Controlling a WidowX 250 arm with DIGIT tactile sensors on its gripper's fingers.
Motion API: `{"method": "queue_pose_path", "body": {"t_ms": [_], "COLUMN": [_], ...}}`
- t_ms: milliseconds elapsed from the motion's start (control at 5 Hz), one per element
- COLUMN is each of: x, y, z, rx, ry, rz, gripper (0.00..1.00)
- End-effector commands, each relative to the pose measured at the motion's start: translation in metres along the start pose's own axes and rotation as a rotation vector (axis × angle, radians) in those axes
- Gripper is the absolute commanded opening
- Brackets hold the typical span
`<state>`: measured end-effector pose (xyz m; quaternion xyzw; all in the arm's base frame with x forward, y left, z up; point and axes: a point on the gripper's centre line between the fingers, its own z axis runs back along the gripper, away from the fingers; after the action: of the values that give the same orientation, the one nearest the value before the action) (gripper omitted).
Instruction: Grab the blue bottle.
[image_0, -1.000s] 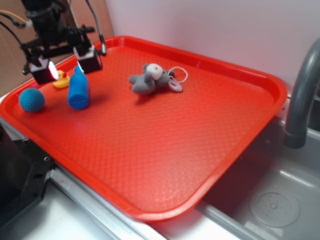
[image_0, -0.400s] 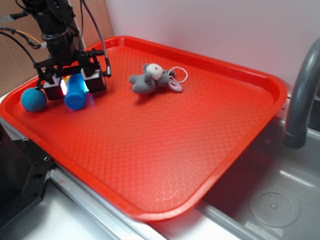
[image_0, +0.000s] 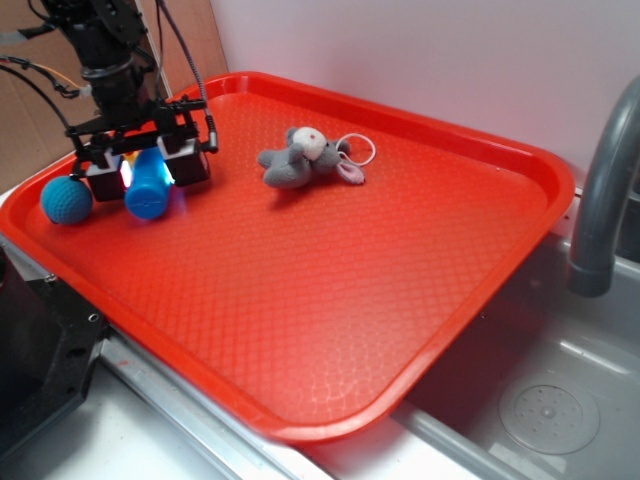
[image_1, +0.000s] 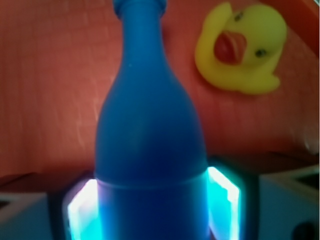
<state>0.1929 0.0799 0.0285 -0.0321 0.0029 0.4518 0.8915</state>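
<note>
The blue bottle (image_0: 147, 192) lies on its side at the left end of the red tray (image_0: 420, 385). In the wrist view the blue bottle (image_1: 150, 135) fills the middle, its neck pointing away from me. My gripper (image_0: 147, 172) is down over it, a finger on each side of its body. Both glowing pads (image_1: 82, 212) press against the bottle's sides, so the gripper (image_1: 152, 205) is shut on the bottle's lower body. The bottle still rests on the tray.
A yellow rubber duck (image_1: 242, 50) sits just beyond the bottle to the left. A teal crocheted ball (image_0: 65, 200) lies left of the gripper. A grey plush mouse (image_0: 305, 157) lies mid-tray. A grey faucet (image_0: 600, 200) and sink (image_0: 550, 400) are at right.
The gripper came down from above the duck and bottle to straddle the bottle. Its fingers have since narrowed onto the bottle's sides.
</note>
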Motion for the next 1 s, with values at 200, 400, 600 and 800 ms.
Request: {"method": "queue_pose_path", "body": {"t_ms": [200, 400, 600, 800], "x": [-0.041, -0.07, -0.089, -0.1], "y": [-0.03, -0.042, -0.044, -0.044], "z": [0.108, 0.136, 0.157, 0.162], "rx": [-0.071, -0.091, -0.131, -0.143], "ry": [0.034, 0.051, 0.043, 0.035], "rz": [-0.571, -0.759, -0.84, -0.871], "gripper": [0.0, 0.0, 0.0, 0.0]}}
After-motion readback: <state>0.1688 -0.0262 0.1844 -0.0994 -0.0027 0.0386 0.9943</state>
